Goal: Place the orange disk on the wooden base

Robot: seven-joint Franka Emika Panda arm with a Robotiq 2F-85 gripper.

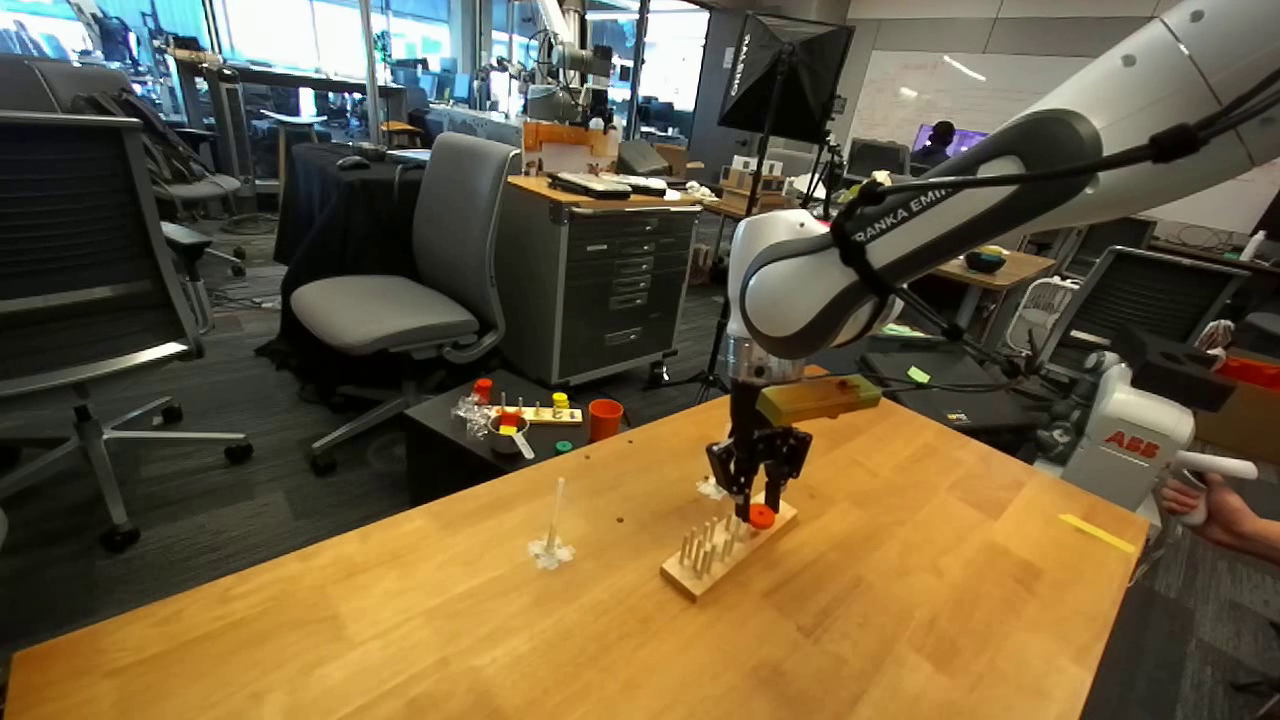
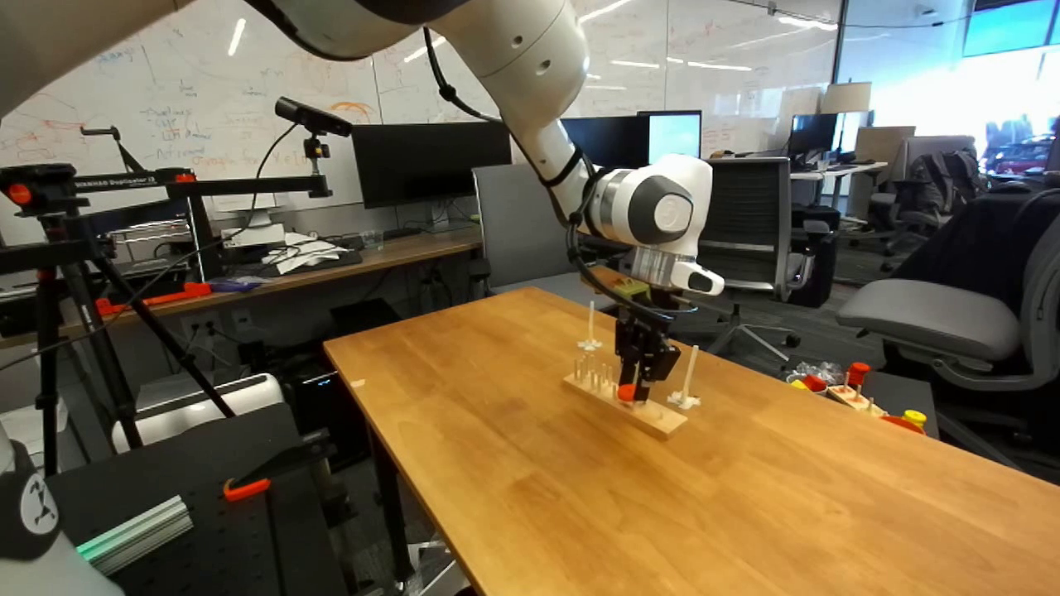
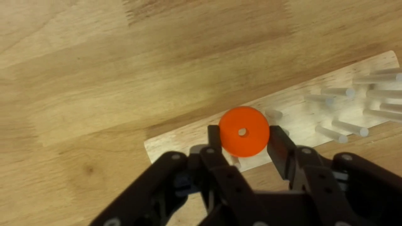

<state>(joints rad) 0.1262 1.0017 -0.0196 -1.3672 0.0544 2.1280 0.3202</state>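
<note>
Grips the orange disk (image 3: pixel 251 131) with the black gripper (image 3: pixel 244 137) — touches the rim with its fingertips (image 3: pixel 214 133) at 9 and 3 o'clock in the wrist view. Holds the disk low over the wooden base (image 3: pixel 176 139) in both exterior views, just beside the cluster of pegs (image 3: pixel 355 128). Cannot quite tell, at these angles, about a peg inside the central hole or about contact between disk and base. In the wrist view, shows the base slanting from 8 to 2 o'clock, and most pegs toward 2 and 3 o'clock from the disk. In an exterior view, reaches down from 2 o'clock with the white arm (image 1: pixel 1000 215) over the wooden table (image 1: pixel 400 620). There, shows a dark side table (image 1: pixel 440 465) at 10 o'clock from the gripper, bearing an orange cup (image 1: pixel 605 420) and a small yellow piece (image 1: pixel 560 402). In an exterior view, shows one upright rod (image 2: pixel 591 323) at 11 o'clock from the gripper — and another rod (image 2: pixel 690 374) between 2 and 3 o'clock
</note>
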